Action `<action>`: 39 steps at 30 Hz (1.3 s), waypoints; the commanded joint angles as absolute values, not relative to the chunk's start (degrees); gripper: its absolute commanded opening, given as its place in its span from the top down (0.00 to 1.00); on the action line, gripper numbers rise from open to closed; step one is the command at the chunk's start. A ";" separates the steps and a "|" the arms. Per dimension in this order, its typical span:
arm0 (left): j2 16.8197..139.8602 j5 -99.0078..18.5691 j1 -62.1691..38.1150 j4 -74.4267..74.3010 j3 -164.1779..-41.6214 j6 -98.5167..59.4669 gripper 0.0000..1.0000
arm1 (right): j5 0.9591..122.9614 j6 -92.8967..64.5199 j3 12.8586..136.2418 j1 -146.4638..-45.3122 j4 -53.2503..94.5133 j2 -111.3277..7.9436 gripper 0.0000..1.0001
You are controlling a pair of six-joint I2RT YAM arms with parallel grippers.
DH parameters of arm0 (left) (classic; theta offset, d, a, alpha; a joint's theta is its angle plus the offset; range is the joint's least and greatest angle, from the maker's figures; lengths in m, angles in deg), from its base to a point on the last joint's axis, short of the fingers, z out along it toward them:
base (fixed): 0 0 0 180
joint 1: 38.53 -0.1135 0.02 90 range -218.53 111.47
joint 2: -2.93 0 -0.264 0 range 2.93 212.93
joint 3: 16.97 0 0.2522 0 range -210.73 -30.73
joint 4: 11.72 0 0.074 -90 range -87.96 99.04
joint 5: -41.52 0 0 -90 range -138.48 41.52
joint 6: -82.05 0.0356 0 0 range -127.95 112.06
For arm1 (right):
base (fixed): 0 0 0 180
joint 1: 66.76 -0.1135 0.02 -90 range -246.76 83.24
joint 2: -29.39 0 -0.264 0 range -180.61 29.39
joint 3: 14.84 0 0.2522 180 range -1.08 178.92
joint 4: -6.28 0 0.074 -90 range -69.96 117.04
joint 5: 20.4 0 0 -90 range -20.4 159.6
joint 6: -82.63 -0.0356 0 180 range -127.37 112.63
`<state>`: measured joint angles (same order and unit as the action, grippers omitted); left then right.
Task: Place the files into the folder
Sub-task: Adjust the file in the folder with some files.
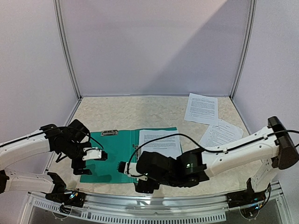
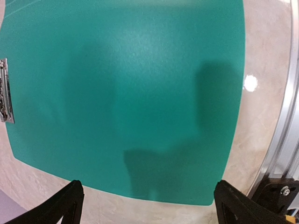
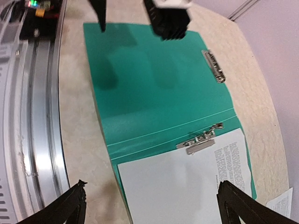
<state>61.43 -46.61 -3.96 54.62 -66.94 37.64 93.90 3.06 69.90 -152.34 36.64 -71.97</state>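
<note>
The teal folder point(image 1: 112, 154) lies open and flat on the table. One printed sheet point(image 1: 161, 142) lies on its right half, beside the metal clip point(image 3: 201, 140). Two more files lie loose at the back right, one point(image 1: 202, 108) by the wall and one point(image 1: 220, 134) nearer. My left gripper point(image 1: 88, 163) is open and empty, low over the folder's left cover point(image 2: 121, 93), fingertips point(image 2: 65, 205) wide apart. My right gripper point(image 1: 128, 169) is open and empty above the folder's near edge, looking at the sheet point(image 3: 187, 186) and spine. The left gripper also shows in the right wrist view point(image 3: 170, 18).
A second metal clip point(image 1: 109, 133) sits at the far edge of the left cover. A metal rail point(image 1: 154, 205) runs along the table's near edge. White enclosure walls and posts point(image 1: 67, 51) close in the sides and back.
</note>
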 commanded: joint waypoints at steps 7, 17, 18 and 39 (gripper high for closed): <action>72.72 -50.30 -5.04 42.42 -74.39 29.12 0.02 | 92.38 -31.09 70.15 -123.04 50.64 -60.02 0.10; 92.15 -66.16 -5.21 24.92 -80.89 29.61 0.03 | 92.33 -35.03 78.18 -105.97 58.01 -75.56 0.35; 94.01 -66.54 -5.34 24.15 -82.59 30.13 0.03 | 92.25 -34.50 79.52 -105.93 58.61 -77.29 0.41; 119.27 -63.27 -4.85 25.65 -102.25 26.35 0.03 | 81.94 -33.90 88.92 -105.39 57.48 -97.71 0.82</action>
